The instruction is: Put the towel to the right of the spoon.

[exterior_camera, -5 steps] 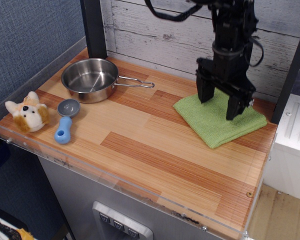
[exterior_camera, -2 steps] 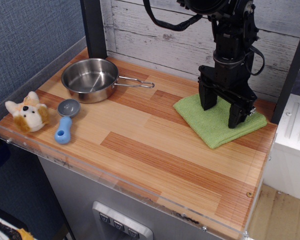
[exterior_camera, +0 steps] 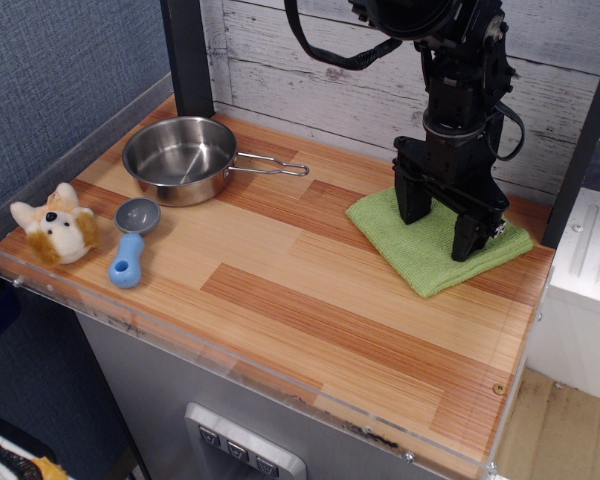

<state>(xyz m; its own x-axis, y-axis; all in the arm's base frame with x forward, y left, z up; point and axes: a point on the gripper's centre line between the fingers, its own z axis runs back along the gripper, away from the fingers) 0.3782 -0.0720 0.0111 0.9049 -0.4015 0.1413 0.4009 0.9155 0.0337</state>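
The lime-green folded towel (exterior_camera: 420, 248) lies flat at the back right of the wooden table. My black gripper (exterior_camera: 438, 230) is open and points down over it, its two fingertips resting on or just above the cloth, one near the towel's back edge and one toward its right side. The spoon (exterior_camera: 131, 240), with a round grey bowl and a thick light-blue handle, lies far off at the front left of the table.
A steel pan (exterior_camera: 180, 158) with a wire handle stands at the back left. A small plush fox toy (exterior_camera: 56, 228) sits left of the spoon. A clear rim runs along the table's (exterior_camera: 310, 310) edges. A black post (exterior_camera: 187, 55) stands behind the pan.
The gripper has come down onto the towel and shifted slightly; its fingers stay spread. The towel, spoon, pan and toy have not moved.
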